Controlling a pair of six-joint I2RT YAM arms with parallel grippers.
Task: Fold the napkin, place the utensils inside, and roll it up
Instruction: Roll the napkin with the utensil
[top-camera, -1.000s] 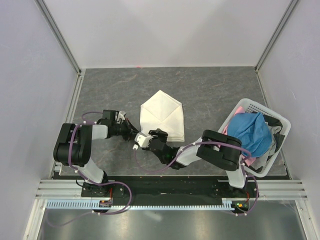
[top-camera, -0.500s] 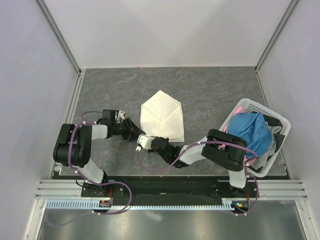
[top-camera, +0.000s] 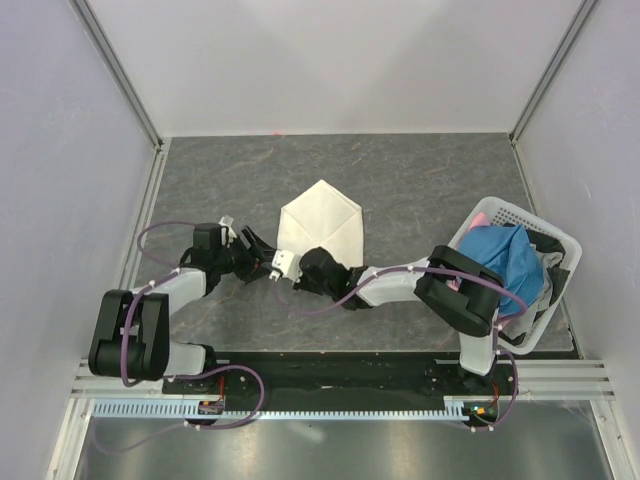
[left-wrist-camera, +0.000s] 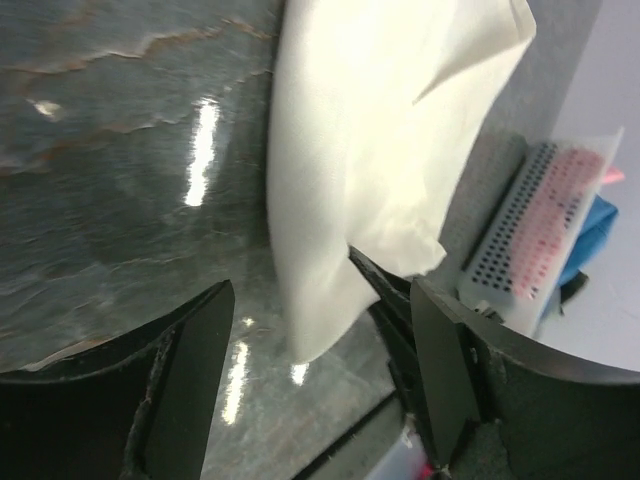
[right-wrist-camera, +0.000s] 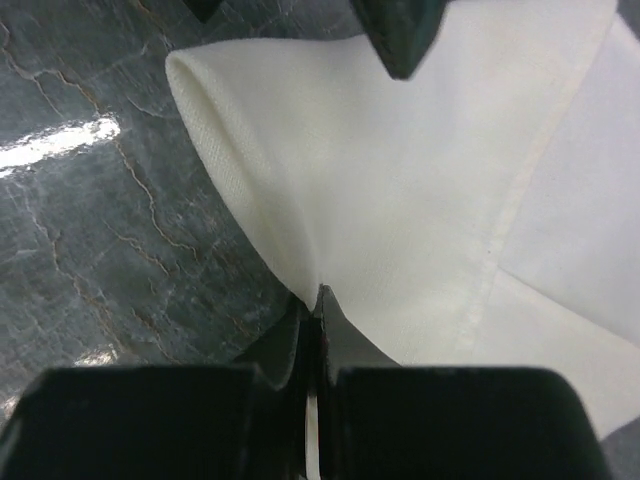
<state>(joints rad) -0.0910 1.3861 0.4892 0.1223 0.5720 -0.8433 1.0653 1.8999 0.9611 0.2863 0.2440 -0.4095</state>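
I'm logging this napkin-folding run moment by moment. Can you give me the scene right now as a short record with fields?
napkin: cream cloth, partly folded, lying on the grey table
right gripper: fingers shut on a raised fold at the napkin's near left corner
left gripper: fingers open, at that same corner, gripping nothing
basket: white, at the table's right side
blue cloth: bunched inside the basket
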